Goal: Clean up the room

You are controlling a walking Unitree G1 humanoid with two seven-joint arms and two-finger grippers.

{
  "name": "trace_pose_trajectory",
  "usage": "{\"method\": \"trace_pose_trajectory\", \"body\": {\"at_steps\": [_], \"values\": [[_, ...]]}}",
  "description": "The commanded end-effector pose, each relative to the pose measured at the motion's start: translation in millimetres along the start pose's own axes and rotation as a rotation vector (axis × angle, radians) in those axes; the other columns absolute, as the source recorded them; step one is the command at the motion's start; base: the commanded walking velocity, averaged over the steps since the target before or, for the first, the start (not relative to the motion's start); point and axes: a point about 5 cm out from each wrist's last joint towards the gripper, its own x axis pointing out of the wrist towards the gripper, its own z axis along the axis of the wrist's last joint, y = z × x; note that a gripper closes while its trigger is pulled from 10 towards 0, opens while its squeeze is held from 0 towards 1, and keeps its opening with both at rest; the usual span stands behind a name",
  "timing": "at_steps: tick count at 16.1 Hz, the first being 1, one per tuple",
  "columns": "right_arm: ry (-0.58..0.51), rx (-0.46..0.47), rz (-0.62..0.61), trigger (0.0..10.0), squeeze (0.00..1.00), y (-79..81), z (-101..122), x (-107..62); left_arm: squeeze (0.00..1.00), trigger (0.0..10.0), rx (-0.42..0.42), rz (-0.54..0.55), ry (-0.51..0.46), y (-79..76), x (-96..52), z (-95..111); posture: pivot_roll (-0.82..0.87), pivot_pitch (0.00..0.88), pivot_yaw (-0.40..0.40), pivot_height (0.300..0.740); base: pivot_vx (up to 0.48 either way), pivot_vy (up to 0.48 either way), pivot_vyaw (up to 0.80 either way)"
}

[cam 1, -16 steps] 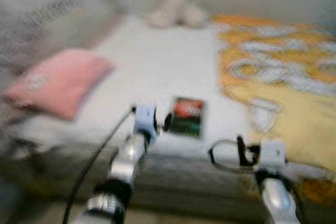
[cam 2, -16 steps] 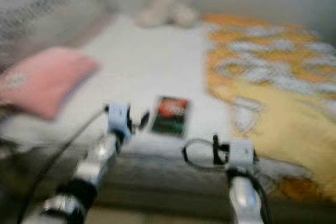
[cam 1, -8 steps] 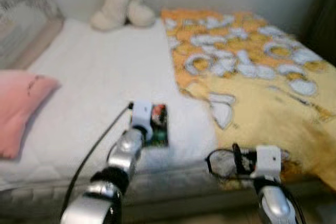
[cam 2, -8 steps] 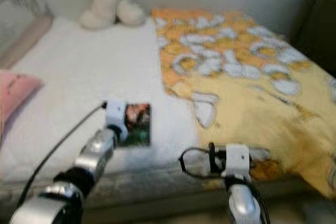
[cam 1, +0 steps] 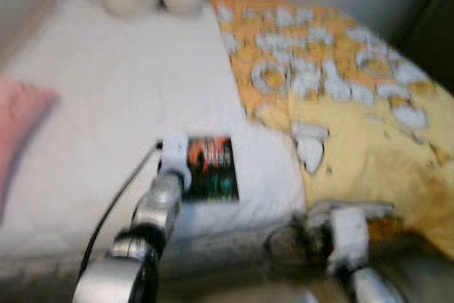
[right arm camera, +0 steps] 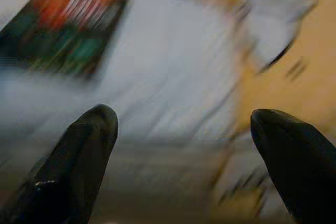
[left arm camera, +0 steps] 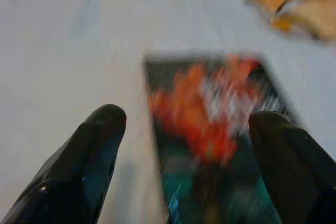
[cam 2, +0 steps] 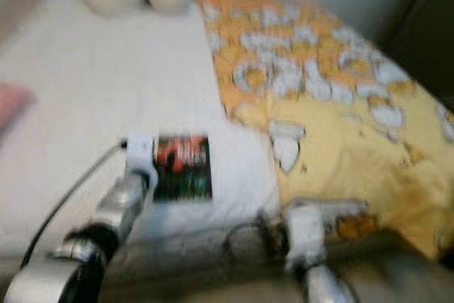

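The left gripper point(left arm camera: 184, 124) hangs over the book point(cam 1: 210, 167) lying flat near the bed's point(cam 1: 106, 90) front edge beside the yellow blanket point(cam 1: 369, 125), fingers apart to straddle it, probably for pickup, while the right gripper point(right arm camera: 184, 124), also spread, hovers nearby

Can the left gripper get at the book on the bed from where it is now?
Probably yes. The left gripper is open and hovers right at the book, which lies flat on the white mattress with nothing in between. The blur hides whether the fingers touch it.
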Motion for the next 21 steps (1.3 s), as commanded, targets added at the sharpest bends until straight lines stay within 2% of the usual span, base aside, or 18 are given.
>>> {"method": "trace_pose_trajectory", "body": {"at_steps": [1, 3, 5, 7, 10, 11, 13, 14, 16, 18, 19, 21], "values": [[0.026, 0.000, 0.013, 10.0, 0.00, -4.4, -1.1, -7.5, 0.00, 10.0, -0.018, -0.011, 0.013, -6.7, -0.2, -2.6, -0.06, 0.257, -0.136, 0.740, 0.000, 0.000, 0.00], [0.081, 0.013, 0.017, 10.0, 0.00, -6.3, -9.8, -24.2, 0.00, 10.0, -0.011, -0.012, -0.006, -22.8, -1.8, -4.7, -0.05, 0.320, -0.164, 0.740, 0.000, 0.000, 0.00], [0.108, 0.014, 0.052, 10.0, 0.00, 2.2, -12.0, -37.1, 0.00, 10.0, 0.001, -0.027, -0.052, -41.4, -3.7, -1.9, -0.07, 0.369, -0.176, 0.740, 0.000, 0.000, 0.00], [0.122, 0.020, 0.059, 10.0, 0.00, 6.0, -10.9, -42.7, 0.00, 10.0, 0.013, 0.015, -0.086, -42.2, -4.0, 1.5, -0.09, 0.379, -0.175, 0.740, 0.000, 0.000, 0.00], [0.142, 0.022, 0.040, 10.0, 0.00, 2.3, -11.2, -49.9, 0.00, 10.0, 0.077, 0.076, -0.153, -38.8, -4.8, 7.9, -0.11, 0.383, -0.173, 0.740, 0.000, 0.000, 0.00], [0.170, 0.014, 0.035, 10.0, 0.00, 0.3, -14.7, -55.2, 0.00, 10.0, 0.121, 0.120, -0.092, -33.6, -7.2, -5.4, -0.11, 0.377, -0.170, 0.740, 0.000, 0.000, 0.00], [0.190, 0.009, 0.035, 10.0, 0.00, 0.8, -17.8, -57.7, 0.00, 10.0, 0.117, 0.212, -0.045, -20.5, -9.6, -15.1, -0.11, 0.364, -0.169, 0.740, 0.000, 0.000, 0.00], [0.195, 0.008, 0.037, 10.0, 0.00, 1.3, -18.2, -58.0, 0.00, 10.0, 0.102, 0.222, -0.053, -17.5, -9.6, -14.2, -0.11, 0.359, -0.167, 0.740, 0.000, 0.000, 0.00], [0.205, 0.010, 0.037, 10.0, 0.00, 1.7, -19.4, -58.0, 0.00, 10.0, 0.123, 0.257, -0.082, -11.6, -10.2, -11.9, -0.10, 0.347, -0.165, 0.740, 0.000, 0.000, 0.00], [0.214, 0.006, 0.038, 10.0, 0.00, 1.3, -21.0, -57.1, 0.00, 10.0, 0.152, 0.405, -0.079, 7.0, -12.5, -12.2, -0.10, 0.331, -0.161, 0.740, 0.000, 0.000, 0.00], [0.214, 0.003, 0.035, 10.0, 0.00, 0.9, -20.9, -56.2, 0.00, 10.0, 0.165, 0.422, -0.101, 9.0, -12.4, -8.8, -0.10, 0.332, -0.160, 0.740, 0.000, 0.000, 0.00], [0.217, -0.001, 0.029, 10.0, 0.00, -0.5, -21.3, -54.5, 0.00, 10.0, 0.175, 0.371, -0.104, 1.5, -11.7, -9.1, -0.10, 0.335, -0.155, 0.740, 0.000, 0.000, 0.00]]}}
